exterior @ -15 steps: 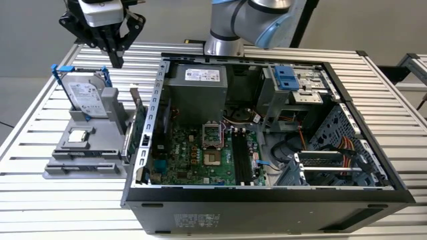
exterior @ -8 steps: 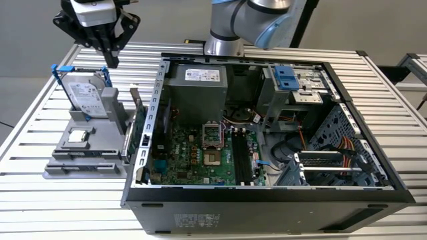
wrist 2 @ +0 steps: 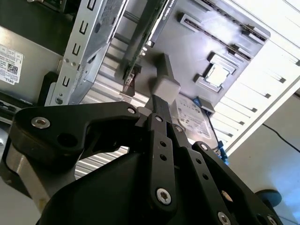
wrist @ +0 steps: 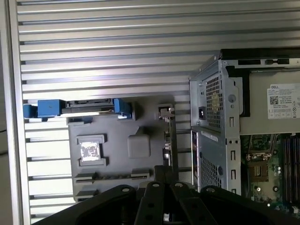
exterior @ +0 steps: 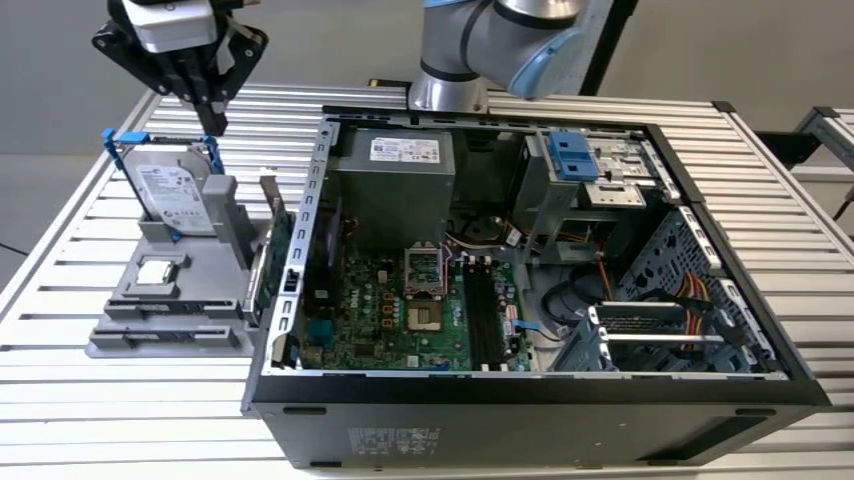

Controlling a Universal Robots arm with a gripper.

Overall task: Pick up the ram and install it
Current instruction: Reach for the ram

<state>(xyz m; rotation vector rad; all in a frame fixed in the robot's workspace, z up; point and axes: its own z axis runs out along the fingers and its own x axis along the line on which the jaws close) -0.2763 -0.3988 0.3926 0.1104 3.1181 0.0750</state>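
Arm raised at the exterior view's left, tool [exterior: 214, 120] pointing down above drive [exterior: 171, 195] on counter [exterior: 60, 240], fingers closed tip to tip. White printed labels on drive and power supply [exterior: 394, 180]. Ram's place: cannot tell.

Grey fixture [wrist 2: 187, 51] lies on slatted table [wrist 2: 267, 79]. Black gripper [wrist 2: 158, 101] points at the fixture's raised block [wrist 2: 165, 80], fingers pressed together, nothing between them. Silver hard drive [wrist 2: 192, 119] stands in the fixture, just beside the fingertips. Square chip [wrist 2: 217, 75] sits in a fixture recess. Perforated case frame [wrist 2: 86, 37] runs alongside the fixture. A card [wrist 2: 139, 42] on edge stands between frame and fixture.
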